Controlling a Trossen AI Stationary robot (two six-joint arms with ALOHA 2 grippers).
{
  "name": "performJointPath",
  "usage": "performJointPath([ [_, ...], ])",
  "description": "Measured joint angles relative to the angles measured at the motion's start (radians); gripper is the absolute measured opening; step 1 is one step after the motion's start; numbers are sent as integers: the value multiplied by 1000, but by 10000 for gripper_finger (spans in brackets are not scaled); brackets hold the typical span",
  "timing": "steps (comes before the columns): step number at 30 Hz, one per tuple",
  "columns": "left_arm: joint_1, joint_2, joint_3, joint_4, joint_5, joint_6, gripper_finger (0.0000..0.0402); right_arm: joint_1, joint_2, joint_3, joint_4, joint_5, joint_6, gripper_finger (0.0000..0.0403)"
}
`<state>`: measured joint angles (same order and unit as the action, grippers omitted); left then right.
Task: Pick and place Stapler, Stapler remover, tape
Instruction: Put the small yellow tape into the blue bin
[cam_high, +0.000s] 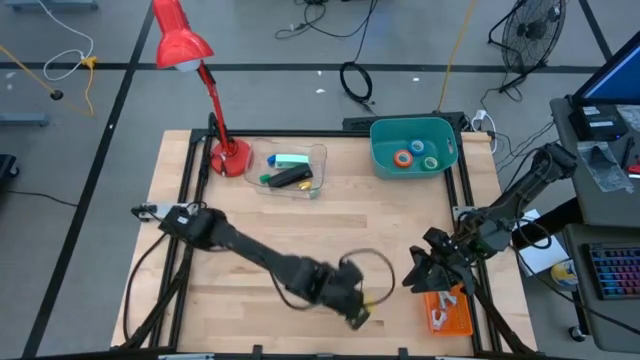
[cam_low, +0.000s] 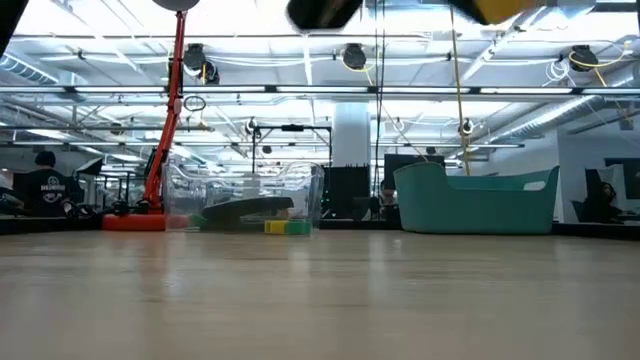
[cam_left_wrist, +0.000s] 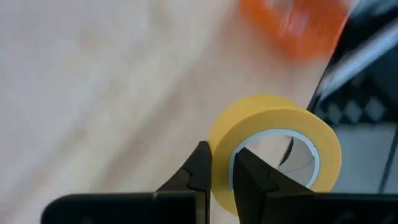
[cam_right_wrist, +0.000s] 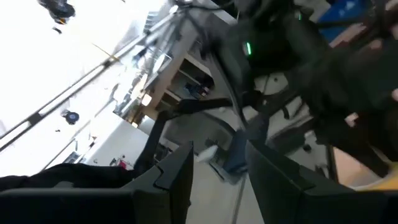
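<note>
Yellow tape (cam_left_wrist: 273, 149), a smooth ring with a pale inner face, is pinched through its wall by the left gripper (cam_left_wrist: 221, 177); one dark finger (cam_left_wrist: 198, 171) lies on the outer surface and the other inside the hole, so the jaws are nearly closed on the thin band. In the high view this gripper (cam_high: 358, 312) is seen low over the front of the pale wooden table (cam_high: 250, 300), well to the left of an orange tray (cam_high: 450, 312) at the front right corner. The right gripper (cam_high: 425, 268) is held near that tray with its fingers spread and nothing between them. Farther back, a clear plastic tray (cam_high: 318, 158) holds a dark stapler (cam_high: 288, 177) and a pale green item whose kind cannot be told. Beside it stands a red desk lamp (cam_high: 185, 45) on a round base. At the far right, a teal tub (cam_high: 385, 135) with rounded walls contains the orange (cam_high: 402, 157), green (cam_high: 417, 148) and blue (cam_high: 431, 162) tape rolls.
</note>
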<state>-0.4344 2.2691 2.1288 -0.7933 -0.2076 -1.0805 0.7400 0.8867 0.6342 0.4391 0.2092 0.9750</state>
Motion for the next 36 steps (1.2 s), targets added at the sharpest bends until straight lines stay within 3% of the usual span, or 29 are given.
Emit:
performJointPath([
  [4,47,-101,0,113,-101,124,35,-23,0,0,102,2,-92,139],
  [7,93,-154,3,176,-67,239,35,-52,0,0,220,1,-179,139],
  [12,169,-205,1,138,23,383,35,-111,0,0,329,-1,-260,139],
  [24,274,-364,2,93,92,577,35,-176,0,0,259,58,-298,139],
  [36,267,-331,1,263,140,622,35,-249,0,0,184,75,-261,139],
])
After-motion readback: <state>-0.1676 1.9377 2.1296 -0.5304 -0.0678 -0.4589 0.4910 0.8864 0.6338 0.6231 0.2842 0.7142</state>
